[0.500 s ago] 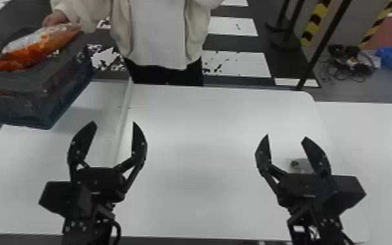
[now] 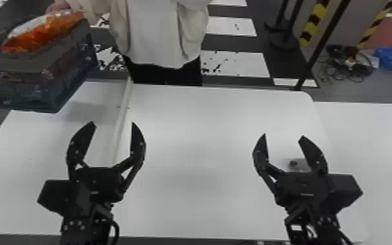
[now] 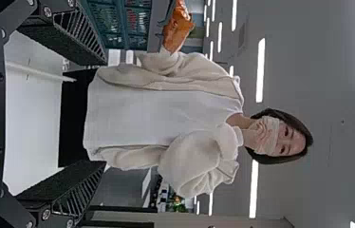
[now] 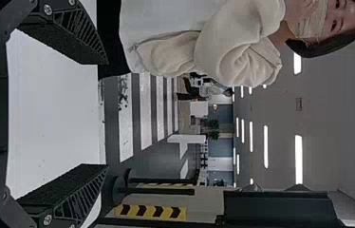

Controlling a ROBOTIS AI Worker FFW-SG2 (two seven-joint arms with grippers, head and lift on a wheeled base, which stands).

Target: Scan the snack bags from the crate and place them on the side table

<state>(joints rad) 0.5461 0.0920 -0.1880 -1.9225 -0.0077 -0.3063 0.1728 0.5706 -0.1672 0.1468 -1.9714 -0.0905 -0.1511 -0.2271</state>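
Observation:
My left gripper (image 2: 112, 125) stands open above the table's left part, nothing between its fingers; the left wrist view shows that gripper (image 3: 104, 111) spread wide too. My right gripper (image 2: 283, 136) is open over the right part of the table, and in the right wrist view the same gripper (image 4: 107, 114) holds nothing. Beyond the left gripper, at the far left, is the dark crate (image 2: 71, 65). An orange and silver snack bag (image 2: 42, 32) lies at the crate's top, a person's hand at its far end. The bag (image 3: 178, 31) appears orange in the left wrist view.
A white table (image 2: 198, 195) spreads under both arms, with a raised white strip (image 2: 122, 120) running across its left part. A small grey device (image 2: 298, 164) sits behind the right gripper's fingers. Another white surface (image 2: 384, 156) adjoins at the right. Black posts stand beyond.
In the head view the person's hand and the snack bag have shifted slightly at the crate. Both arms look unmoved.

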